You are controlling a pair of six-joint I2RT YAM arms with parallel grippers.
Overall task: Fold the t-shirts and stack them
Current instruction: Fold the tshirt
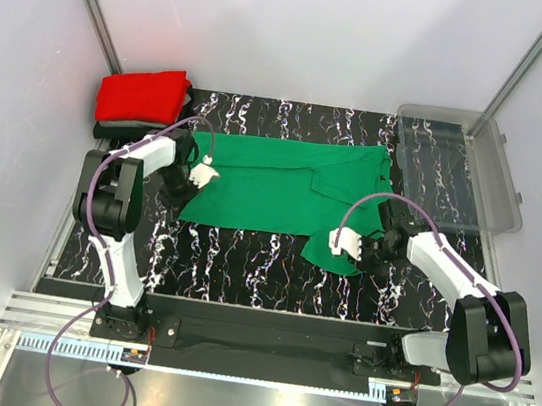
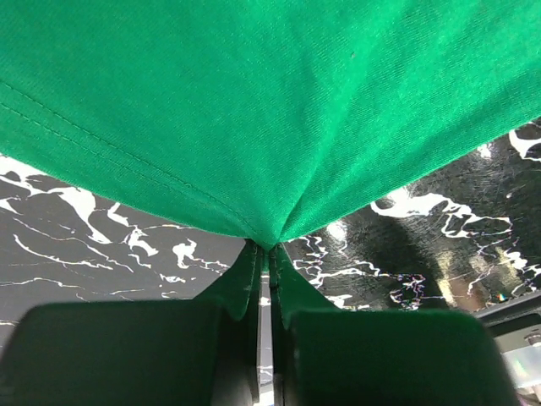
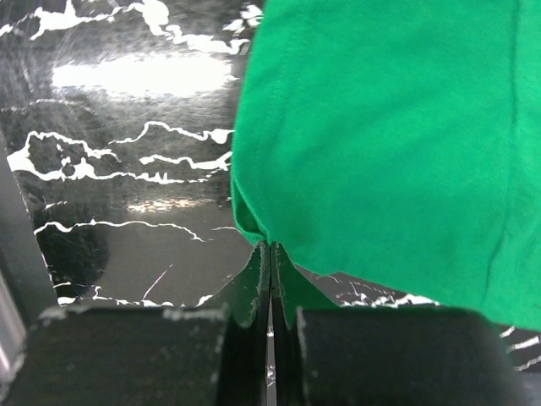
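Observation:
A bright green t-shirt [image 1: 284, 185] lies spread across the middle of the black marbled table. My left gripper [image 1: 192, 178] is shut on its left edge; in the left wrist view the green t-shirt [image 2: 279, 101] is pinched at the fingertips [image 2: 269, 247] and lifts off the table. My right gripper [image 1: 364, 248] is shut on the shirt's near right corner; in the right wrist view the green t-shirt [image 3: 389, 135] hangs from the gripper [image 3: 270, 245]. A folded red t-shirt [image 1: 143, 96] lies on a dark folded one [image 1: 120, 128] at the far left corner.
A clear plastic bin [image 1: 458, 167] stands at the far right of the table. Metal frame posts rise at both far corners. The table's near edge [image 1: 256, 312] runs just in front of the arm bases.

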